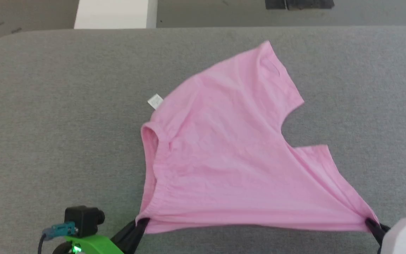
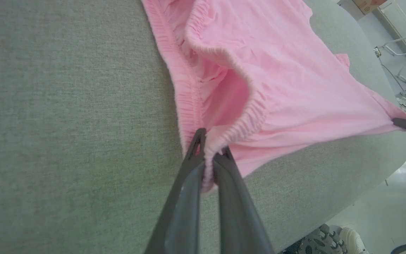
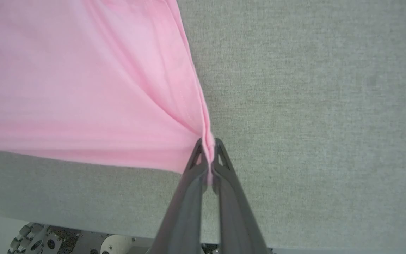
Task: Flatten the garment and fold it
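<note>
Pinching the garment (image 1: 224, 151) by its near edge, the left gripper (image 2: 211, 155) clamps the waistband corner, the right gripper (image 3: 209, 150) a leg-hem corner. That edge runs taut between them; cloth spreads on the table (image 1: 48, 106) beyond the jaws, bare surface outside each.

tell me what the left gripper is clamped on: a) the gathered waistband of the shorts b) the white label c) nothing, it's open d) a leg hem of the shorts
a: the left gripper is shut on the gathered waistband at a corner of the shorts, while the label lies free on the table.
</note>
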Controlling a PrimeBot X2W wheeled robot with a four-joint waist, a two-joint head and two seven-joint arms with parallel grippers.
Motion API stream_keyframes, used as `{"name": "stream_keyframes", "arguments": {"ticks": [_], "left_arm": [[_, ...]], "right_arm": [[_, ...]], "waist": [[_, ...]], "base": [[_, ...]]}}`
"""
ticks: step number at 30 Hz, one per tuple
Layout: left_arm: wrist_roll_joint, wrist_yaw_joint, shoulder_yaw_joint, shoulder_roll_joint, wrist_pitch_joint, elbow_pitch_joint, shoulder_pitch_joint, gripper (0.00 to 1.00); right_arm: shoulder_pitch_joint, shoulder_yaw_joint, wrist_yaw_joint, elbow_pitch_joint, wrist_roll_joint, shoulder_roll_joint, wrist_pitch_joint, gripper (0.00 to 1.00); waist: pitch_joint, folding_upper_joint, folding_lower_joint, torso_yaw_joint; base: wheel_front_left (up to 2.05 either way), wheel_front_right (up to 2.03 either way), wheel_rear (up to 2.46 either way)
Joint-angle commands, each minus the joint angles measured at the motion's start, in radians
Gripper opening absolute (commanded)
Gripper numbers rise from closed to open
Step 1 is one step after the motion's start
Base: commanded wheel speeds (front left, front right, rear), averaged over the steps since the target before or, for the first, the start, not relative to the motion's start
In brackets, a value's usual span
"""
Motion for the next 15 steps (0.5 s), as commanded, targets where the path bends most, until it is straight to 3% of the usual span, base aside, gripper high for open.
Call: {"name": "stream_keyframes", "arguments": {"ticks": [1,4,8,15], "left_arm": [[-0.01,0.02,0.014,0.018,0.0,-0.021,0.024,0.0],[-0.005,0.032,0.015,0.009,-0.013,-0.07,0.034,0.0],[0.005,0.033,0.011,-0.021,-0.037,-0.091,-0.01,0.0],[0.056,0.007,-0.025,-0.092,-0.072,-0.002,-0.195,0.0]], "right_arm": [[0.023,-0.022,-0.002,-0.028,-0.012,0.003,0.017,0.0],[0.03,-0.028,-0.002,-0.081,-0.023,0.013,0.022,0.0],[-0.057,0.0,-0.002,-0.107,-0.054,-0.019,-0.012,0.0],[-0.329,0.091,-0.002,0.02,-0.083,-0.127,-0.055,0.0]], "waist": [[-0.029,-0.0001,0.0001,0.025],[-0.033,-0.0001,0.0001,0.035],[-0.032,-0.0001,0.0001,0.046],[0.016,-0.0001,0.0001,0.086]], "base": [[0.0,0.0,0.0],[0.0,0.0,0.0],[0.0,0.0,0.0],[0.0,0.0,0.0]]}}
